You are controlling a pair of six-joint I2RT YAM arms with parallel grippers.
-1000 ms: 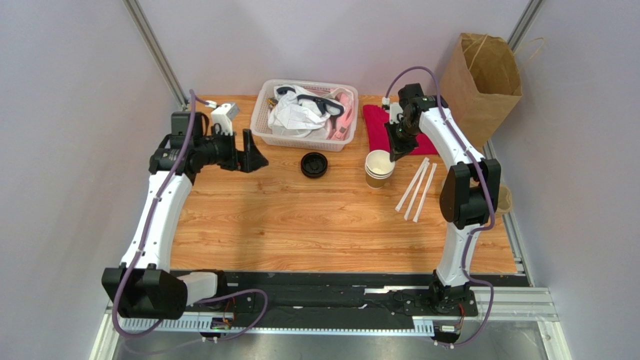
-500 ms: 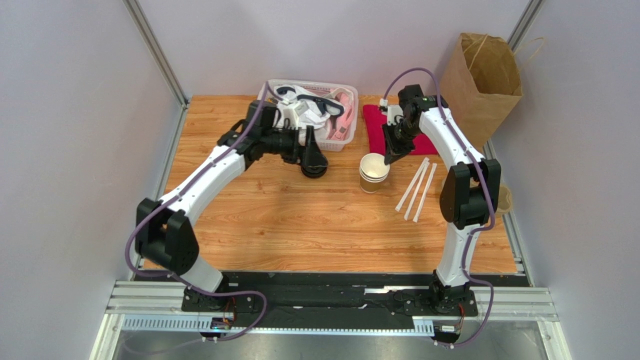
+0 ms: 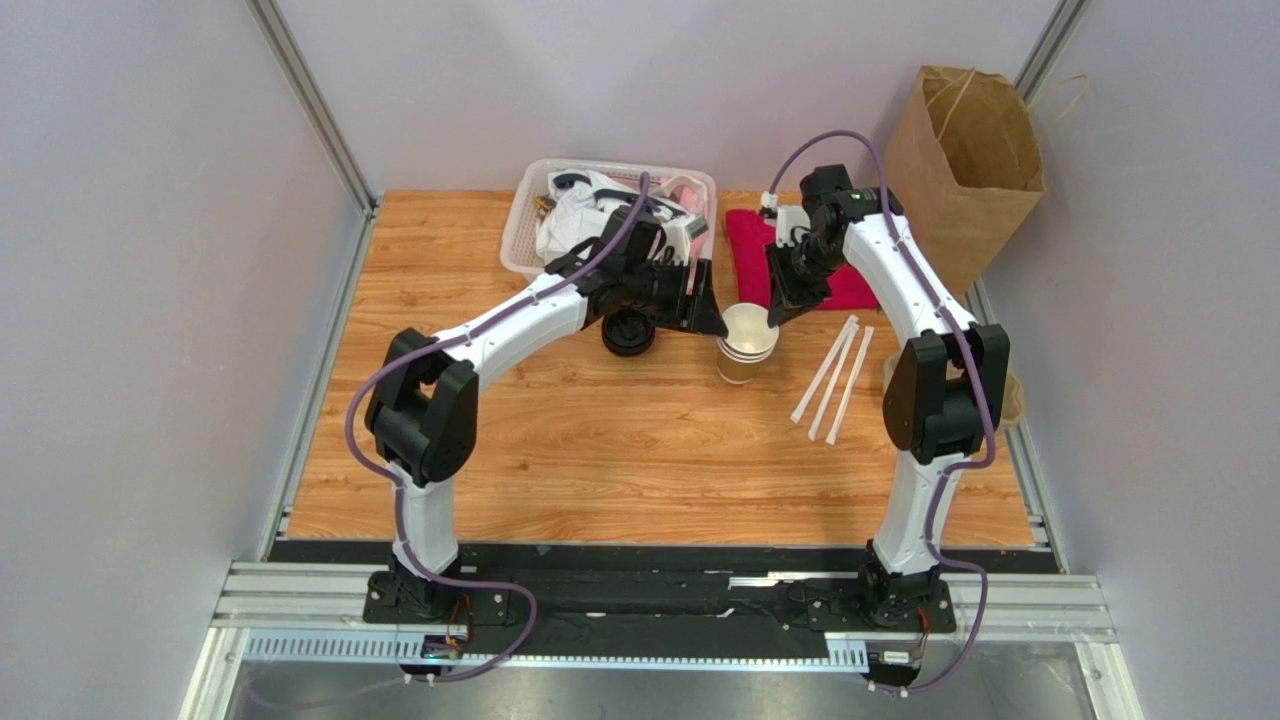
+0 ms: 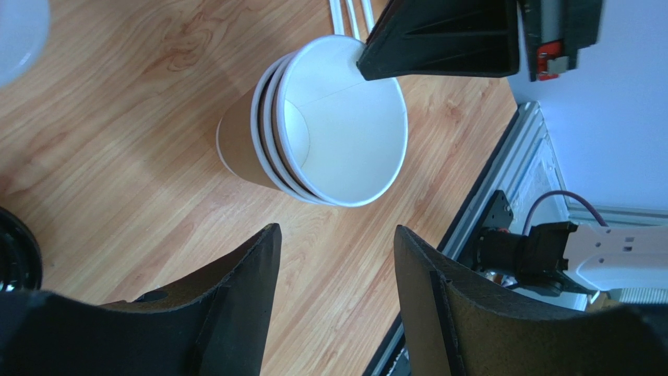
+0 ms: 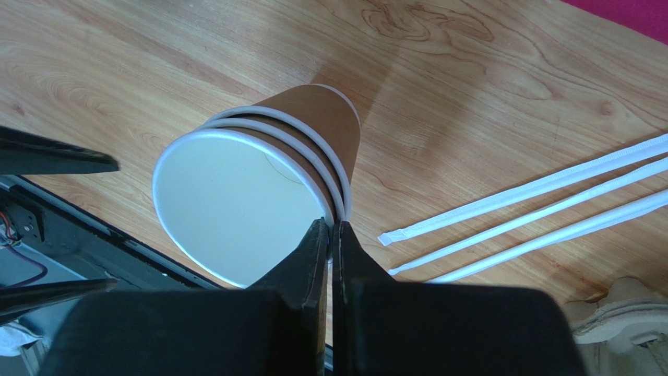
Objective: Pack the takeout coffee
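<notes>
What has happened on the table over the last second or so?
The left gripper swung from the far left across to the stacked paper cups, open and facing them. The cups nudged slightly left. The right gripper stayed pinched on their rim; the black lid and straws did not move.

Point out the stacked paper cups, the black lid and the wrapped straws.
stacked paper cups (image 4: 345,133), left wrist view, white inside of the top cup.
black lid (image 3: 627,342), top external view, near part showing below the arm.
wrapped straws (image 5: 533,216), right wrist view, middle straw's mid-length.
</notes>
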